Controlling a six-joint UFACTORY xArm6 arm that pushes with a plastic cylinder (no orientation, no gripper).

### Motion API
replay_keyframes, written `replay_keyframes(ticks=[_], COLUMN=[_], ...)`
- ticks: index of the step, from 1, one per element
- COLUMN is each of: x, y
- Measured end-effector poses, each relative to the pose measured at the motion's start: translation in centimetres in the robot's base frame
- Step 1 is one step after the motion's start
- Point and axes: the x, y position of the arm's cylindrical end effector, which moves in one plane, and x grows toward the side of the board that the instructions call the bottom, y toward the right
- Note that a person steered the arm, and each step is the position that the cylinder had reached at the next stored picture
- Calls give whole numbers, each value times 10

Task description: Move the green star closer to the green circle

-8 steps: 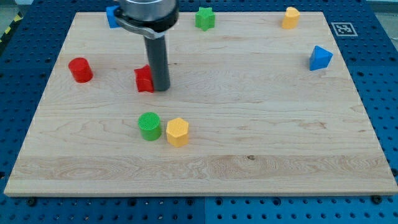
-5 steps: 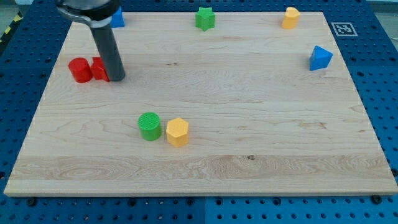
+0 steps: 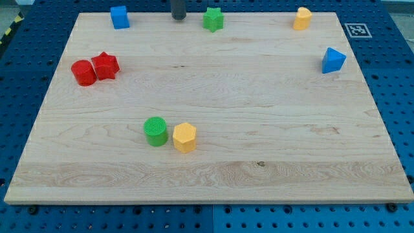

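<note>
Green star (image 3: 213, 19) — just right of my tip (image 3: 178, 19).

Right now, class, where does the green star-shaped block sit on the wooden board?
The green star sits at the view's top edge, slightly right of centre, just right of my tip, far from the green circle.

- Rod (image 3: 178, 9): cut off by the view's top edge; only its lower end shows, at the worktop's top edge.
- Worktop (image 3: 259, 194): all four corners visible.
</note>
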Motion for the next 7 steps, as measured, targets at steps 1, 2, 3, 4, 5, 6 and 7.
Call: replay_keyframes(ticks=[1,2,3,4,5,6,7], x=[1,2,2,2,3,17,49], y=[18,53,81,96,102,90,92])
